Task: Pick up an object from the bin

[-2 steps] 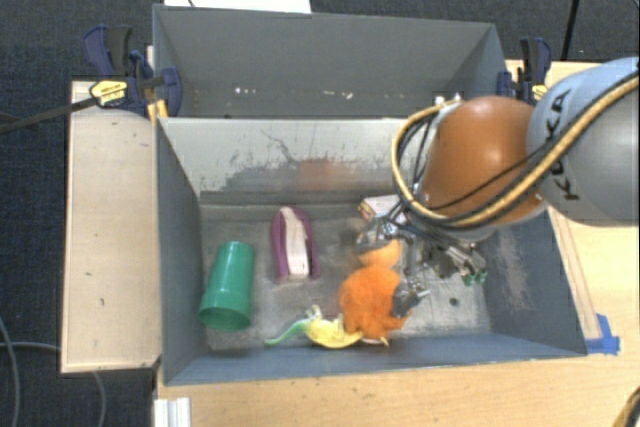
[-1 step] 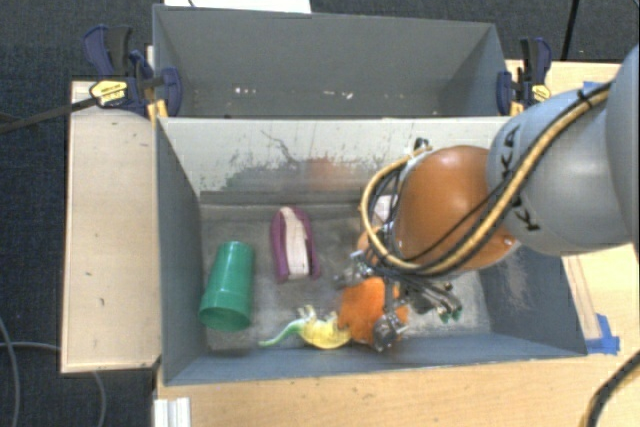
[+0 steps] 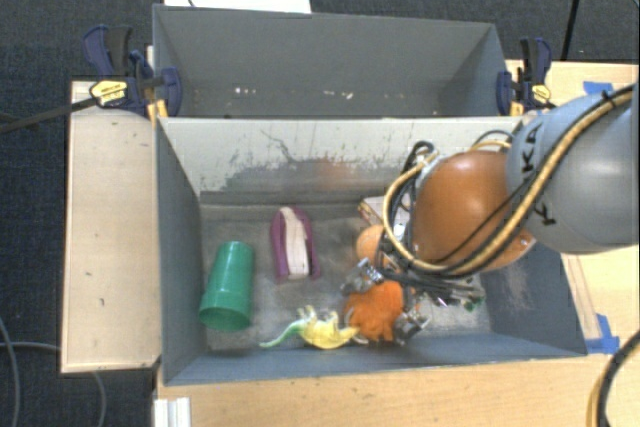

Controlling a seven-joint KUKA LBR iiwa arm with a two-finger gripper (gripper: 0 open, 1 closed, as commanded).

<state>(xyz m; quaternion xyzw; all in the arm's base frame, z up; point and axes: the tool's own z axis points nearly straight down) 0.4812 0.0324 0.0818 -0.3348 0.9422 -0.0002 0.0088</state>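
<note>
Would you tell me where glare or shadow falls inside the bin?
Camera view: a pale sheen lies on the bin floor by the back wall; the floor under the arm's orange cover looks darker; the green cup is evenly lit.

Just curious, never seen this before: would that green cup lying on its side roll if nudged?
Probably: the green cup lies on its side, so a nudge would likely roll it, curving because it tapers. It looks like hollow plastic, so probably light and fairly stiff.
</note>
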